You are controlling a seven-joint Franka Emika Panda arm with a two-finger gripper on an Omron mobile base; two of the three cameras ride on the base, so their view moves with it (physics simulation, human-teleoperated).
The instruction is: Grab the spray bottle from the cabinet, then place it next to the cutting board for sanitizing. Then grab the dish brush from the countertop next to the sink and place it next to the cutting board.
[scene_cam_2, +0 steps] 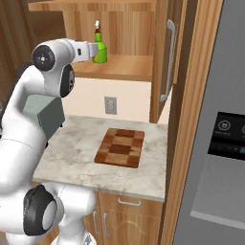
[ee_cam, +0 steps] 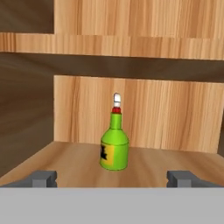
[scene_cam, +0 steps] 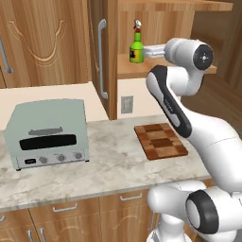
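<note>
The spray bottle (ee_cam: 114, 148), green with a yellow label and a white-and-red nozzle, stands upright on the lower shelf (scene_cam: 124, 69) of the open cabinet (scene_cam_2: 129, 28). My gripper (ee_cam: 113, 179) is open and level with the bottle, just short of it, with nothing between the fingers. From the base views the hand (scene_cam: 152, 50) reaches in beside the bottle (scene_cam: 136, 47) (scene_cam_2: 99, 48). The checkered cutting board (scene_cam: 160, 140) (scene_cam_2: 120, 147) lies on the countertop (scene_cam: 108, 165) below. The dish brush and the sink are out of view.
A grey toaster oven (scene_cam: 47, 134) stands on the counter at the left. The cabinet door (scene_cam: 100, 56) hangs open with its long bar handle (scene_cam_2: 167, 60). A wall outlet (scene_cam: 126, 104) is under the shelf. A fridge (scene_cam_2: 220, 143) stands on the right.
</note>
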